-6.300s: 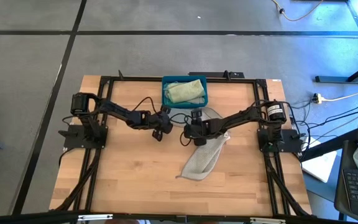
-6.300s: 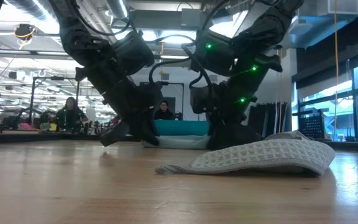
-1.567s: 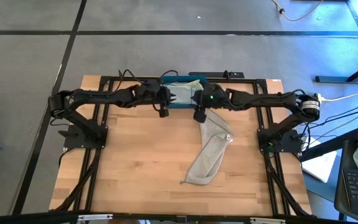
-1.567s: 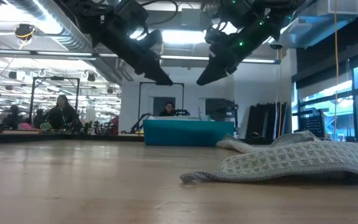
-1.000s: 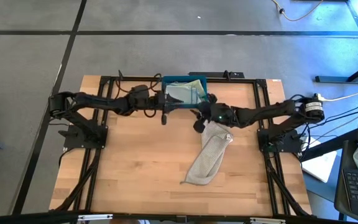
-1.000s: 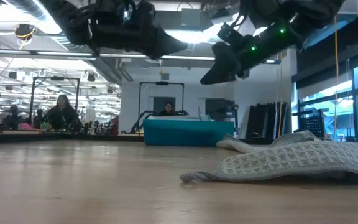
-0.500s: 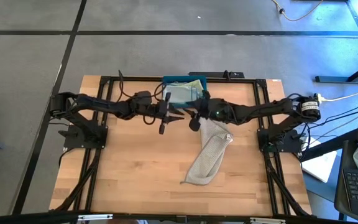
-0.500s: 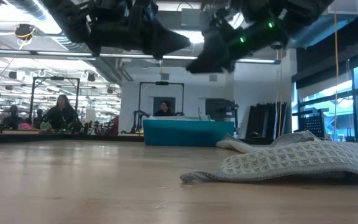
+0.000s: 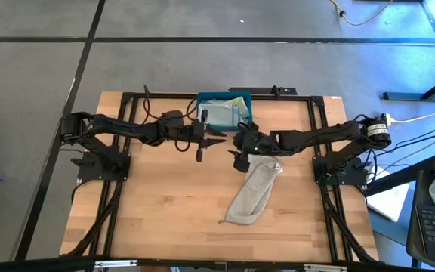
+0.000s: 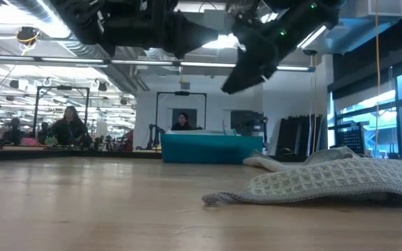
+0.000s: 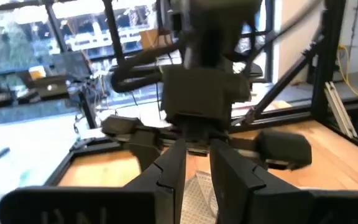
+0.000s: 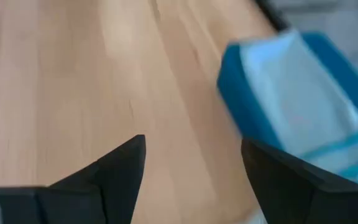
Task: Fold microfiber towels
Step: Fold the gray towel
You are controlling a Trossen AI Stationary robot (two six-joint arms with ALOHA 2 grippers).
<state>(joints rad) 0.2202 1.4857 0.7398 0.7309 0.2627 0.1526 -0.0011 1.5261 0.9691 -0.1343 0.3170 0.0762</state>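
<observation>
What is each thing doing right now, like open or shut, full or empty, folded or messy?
Grey towel: lying loosely bunched on the table, not folded.
Blue bin: upright, holding towels.
Left gripper: in the air, fingers nearly together, holding nothing.
Right gripper: in the air, open, empty.

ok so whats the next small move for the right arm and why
Probably lower the right gripper onto the near end of the grey towel and pinch an edge. The towel lies crumpled in a long strip on the table, not yet folded, and this gripper hangs open and empty high above the table, to the left of the towel's bin-side end. The left gripper hovers beside it in front of the bin.
</observation>
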